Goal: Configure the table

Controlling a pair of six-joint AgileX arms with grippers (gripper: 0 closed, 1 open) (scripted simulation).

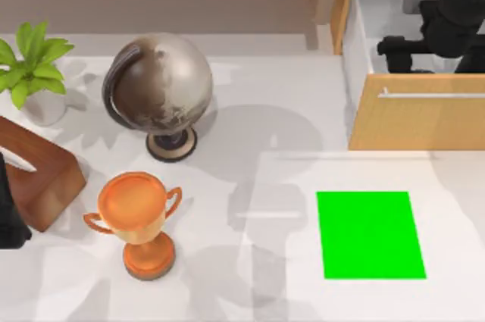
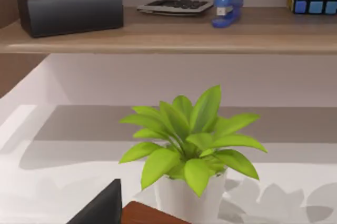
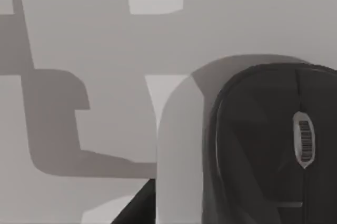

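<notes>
Currently right gripper (image 1: 394, 45) reaches into the open drawer (image 1: 360, 42) at 1 o'clock on the table (image 1: 288, 110), finger spread indeterminable, above a black mouse (image 3: 274, 145); risk: clipping the drawer wall when lifting.

table (image 1: 288, 110) bears globe (image 1: 161, 83), trophy (image 1: 139, 220), green mat (image 1: 370, 235)

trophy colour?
Orange-copper, glossy; the trophy shows best in the top view, standing on the table.
</notes>
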